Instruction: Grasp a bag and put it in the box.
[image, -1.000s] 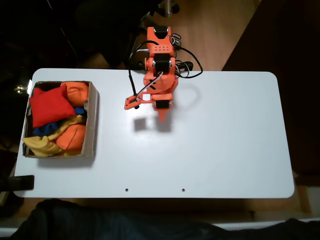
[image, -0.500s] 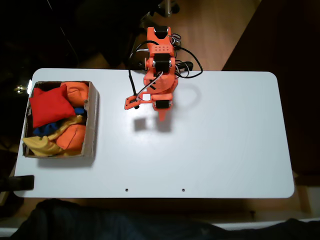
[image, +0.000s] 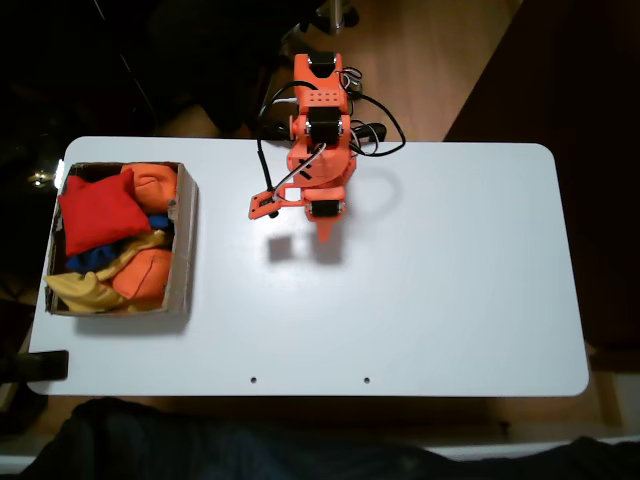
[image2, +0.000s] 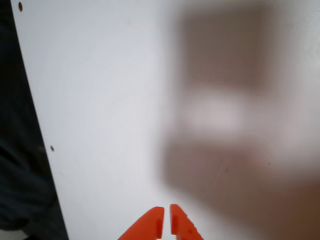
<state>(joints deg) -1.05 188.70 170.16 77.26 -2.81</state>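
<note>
The red bag (image: 100, 211) lies in the back left part of the brown cardboard box (image: 183, 250) at the table's left end, on top of orange, blue and yellow beanbags. My orange arm is folded up at the table's back edge, far to the right of the box. Its gripper (image: 327, 233) points down toward the white table and holds nothing. In the wrist view the two orange fingertips (image2: 150, 227) of the gripper (image2: 166, 220) nearly touch, with bare table beyond them.
The white table (image: 450, 280) stretches bare in front of and to the right of the arm. Orange beanbags (image: 143, 274), a yellow one (image: 85, 292) and a blue one (image: 90, 258) fill the box. Black cables (image: 375, 135) trail behind the arm's base. A dark cloth lies beyond the table's front edge.
</note>
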